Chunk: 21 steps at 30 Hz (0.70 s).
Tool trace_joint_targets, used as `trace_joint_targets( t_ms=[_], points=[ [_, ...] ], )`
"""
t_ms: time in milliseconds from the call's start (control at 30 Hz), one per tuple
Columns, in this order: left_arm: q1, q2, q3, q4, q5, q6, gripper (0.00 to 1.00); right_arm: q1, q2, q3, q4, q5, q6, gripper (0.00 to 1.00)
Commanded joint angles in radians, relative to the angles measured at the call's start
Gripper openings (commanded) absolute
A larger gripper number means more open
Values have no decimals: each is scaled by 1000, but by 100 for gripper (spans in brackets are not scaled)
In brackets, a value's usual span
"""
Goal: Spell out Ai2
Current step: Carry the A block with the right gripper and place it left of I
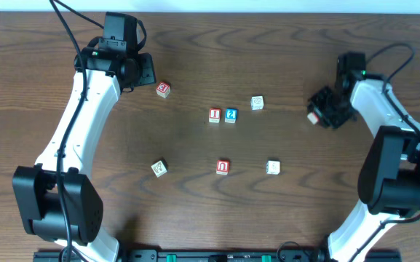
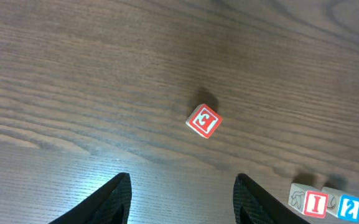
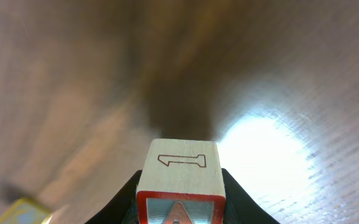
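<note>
Carrying the held cube (image 3: 180, 165) over to the spot just left of the I cube (image 1: 214, 115) is, we judge, our step now. We should lower it slowly, red-framed face up, touching that cube and in line with the 2 cube (image 1: 231, 115), nudging neither. Our right gripper (image 1: 320, 112) is clamped on it, well right of the row. Our left gripper (image 2: 180, 190) hangs half open and empty above a stray red-framed cube (image 2: 203, 121). We read an outlined "1" on the held cube, and its red-framed face shows only a peak, probably the A.
</note>
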Motion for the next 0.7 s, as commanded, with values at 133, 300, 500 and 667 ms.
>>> trace_joint_targets(
  t_ms=[133,300,500,667],
  points=[
    [29,-25,1,-17,-107,21,54,162,-1,304,-71,5,-211,1],
    [170,-42,2,-23,-81,10,54,397,17,474,-74,5,-283,2],
    [319,-45,2,-8,-47,10,54,625,127,569,-115,13,-290,1],
    [364,-45,2,0,-47,10,54,721,270,646,-182,30,-277,1]
  ],
)
